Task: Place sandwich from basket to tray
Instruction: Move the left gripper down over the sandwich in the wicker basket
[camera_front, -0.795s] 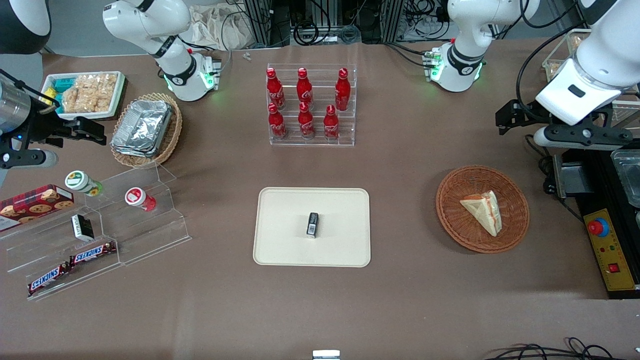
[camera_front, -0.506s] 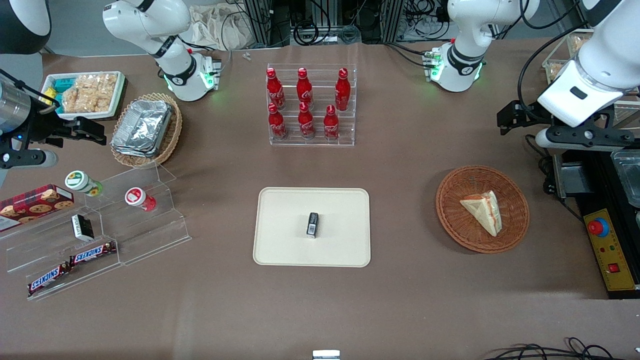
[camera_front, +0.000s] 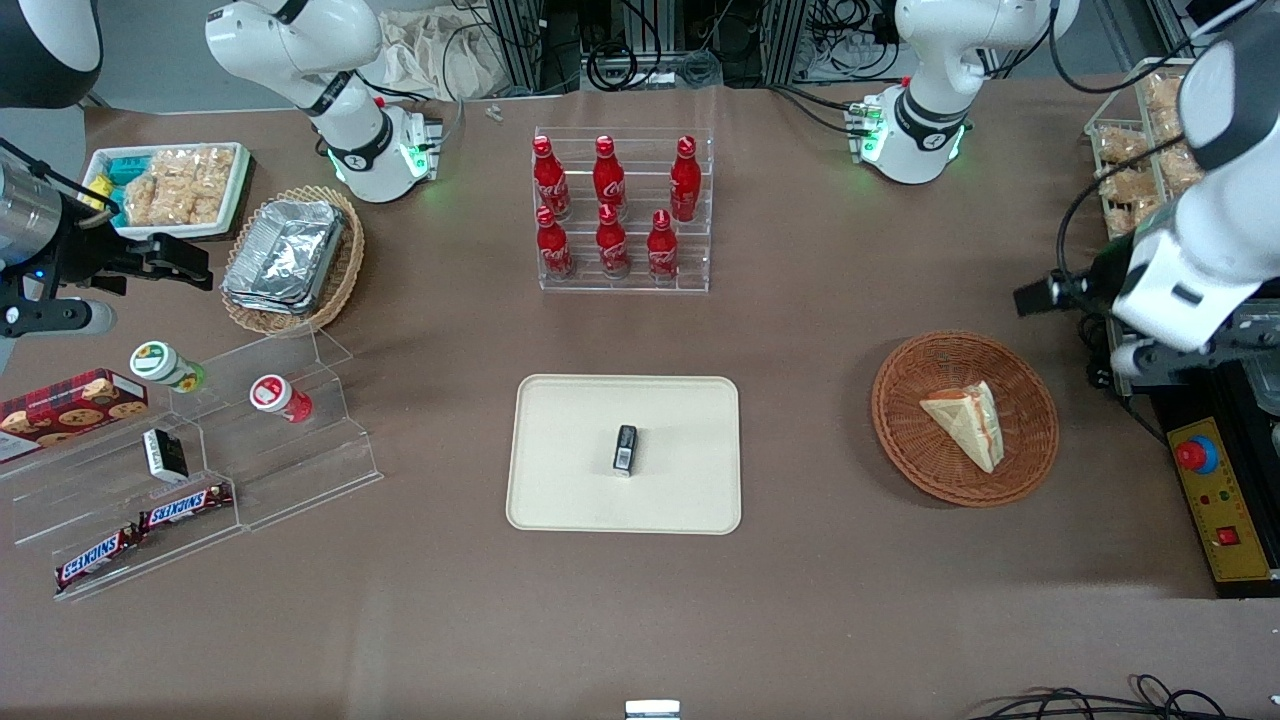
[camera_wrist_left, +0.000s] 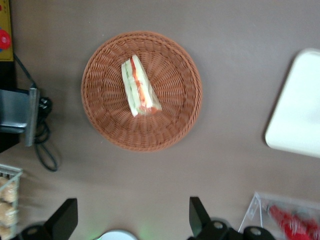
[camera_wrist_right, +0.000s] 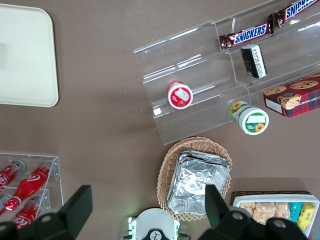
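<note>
The sandwich (camera_front: 968, 424), a pale bread wedge with red and green filling, lies in the round reddish-brown wicker basket (camera_front: 905, 425). Both also show in the left wrist view: the sandwich (camera_wrist_left: 139, 87) and the basket (camera_wrist_left: 175, 115). The cream tray (camera_front: 570, 470) lies in the middle of the table, with a small black packet (camera_front: 625, 448) on it; the tray's corner (camera_wrist_left: 297, 107) shows in the left wrist view. My left gripper (camera_front: 1160, 365) hangs high beside the basket, toward the working arm's end. It is open and empty (camera_wrist_left: 132, 220), well apart from the sandwich.
A clear rack of red cola bottles (camera_front: 615, 215) stands farther from the front camera than the tray. A yellow control box (camera_front: 1220, 500) lies beside the basket at the table's end. Clear stepped shelves with snacks (camera_front: 200, 470) lie toward the parked arm's end.
My left arm has swung nearer to the front camera and now hangs closer to the basket. The sandwich, basket and tray have not moved.
</note>
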